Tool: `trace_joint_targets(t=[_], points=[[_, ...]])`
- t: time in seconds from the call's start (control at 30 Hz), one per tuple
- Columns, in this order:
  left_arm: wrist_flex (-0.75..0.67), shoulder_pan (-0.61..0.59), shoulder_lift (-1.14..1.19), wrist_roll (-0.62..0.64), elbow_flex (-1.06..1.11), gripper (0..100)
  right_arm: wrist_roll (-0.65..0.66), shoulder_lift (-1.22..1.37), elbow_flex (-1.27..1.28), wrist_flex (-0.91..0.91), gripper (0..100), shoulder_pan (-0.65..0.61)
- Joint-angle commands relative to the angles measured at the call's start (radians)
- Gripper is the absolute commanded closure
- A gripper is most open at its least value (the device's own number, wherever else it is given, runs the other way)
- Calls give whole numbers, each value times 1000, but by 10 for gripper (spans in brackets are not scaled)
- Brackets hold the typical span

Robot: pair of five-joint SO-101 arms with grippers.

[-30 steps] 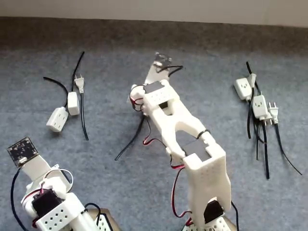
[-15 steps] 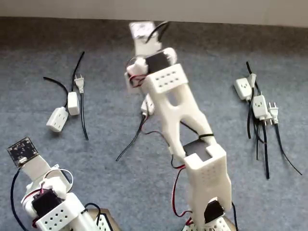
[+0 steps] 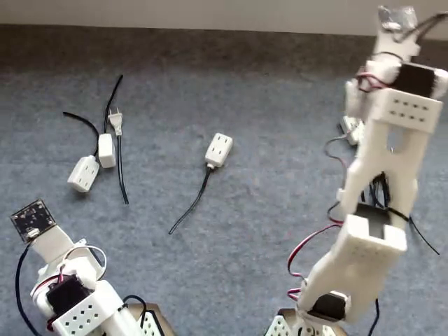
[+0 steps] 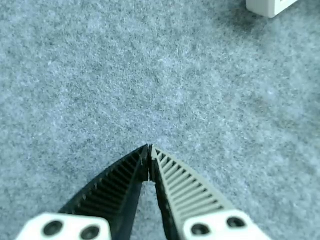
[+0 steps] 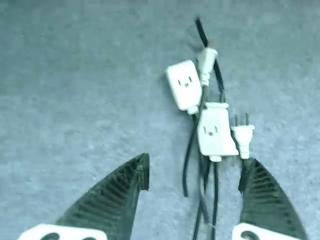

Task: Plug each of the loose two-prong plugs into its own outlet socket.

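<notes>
Right gripper (image 5: 196, 172) hangs spread wide, nothing between its dark ribbed fingers (image 5: 125, 192), right over the cluster on the grey felt-like table cover (image 5: 75, 75). In that cluster there's a white square outlet socket (image 5: 183, 86), a second white outlet socket (image 5: 215, 131) just beside it, and a loose white two-prong plug (image 5: 244, 137) lying against that second socket's side, prongs pointing away from the gripper. A small white connector (image 5: 206, 57) sits at the first socket's corner. Pushed in or merely touching? Hard to call from this angle. Thin black cords (image 5: 189, 160) trail out from the pile.

From the high view, the white right arm (image 3: 381, 175) stretches out over its side of the table. Mid-table, a white outlet block (image 3: 219, 149) lies alone, its black cord (image 3: 189, 206) trailing toward the arms. On the left arm's side, another white two-prong plug (image 3: 115, 120) lies loose, near a white adapter (image 3: 106, 149) and a white outlet cube (image 3: 84, 173) that sit just beside each other.

Left gripper (image 4: 150, 152) is clenched, tips pressed together on nothing, above bare cover, with the white left arm (image 3: 70, 294) low at the near edge.
</notes>
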Motion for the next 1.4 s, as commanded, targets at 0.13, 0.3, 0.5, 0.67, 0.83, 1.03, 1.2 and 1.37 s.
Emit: trace_joint_targets(t=[0.13, 0.3, 0.5, 0.67, 0.83, 1.03, 1.2, 1.37], points=[[6, -10, -5, 6, 16, 972, 152, -30, 237, -272, 710, 209], [6, -10, -5, 6, 16, 972, 207, 84, 317, -361, 710, 236], [6, -10, -5, 6, 16, 972, 201, 193, 289, -392, 710, 202], [6, -10, -5, 6, 16, 972, 206, 305, 214, -492, 710, 222], [6, -10, -5, 6, 16, 972, 206, 421, 101, -489, 711, 223], [6, -10, -5, 6, 16, 972, 215, 532, -19, -486, 726, 245], [6, -10, -5, 6, 16, 972, 285, 576, -77, -364, 773, 251], [6, -10, -5, 6, 16, 972, 285, 582, -117, -320, 779, 249]])
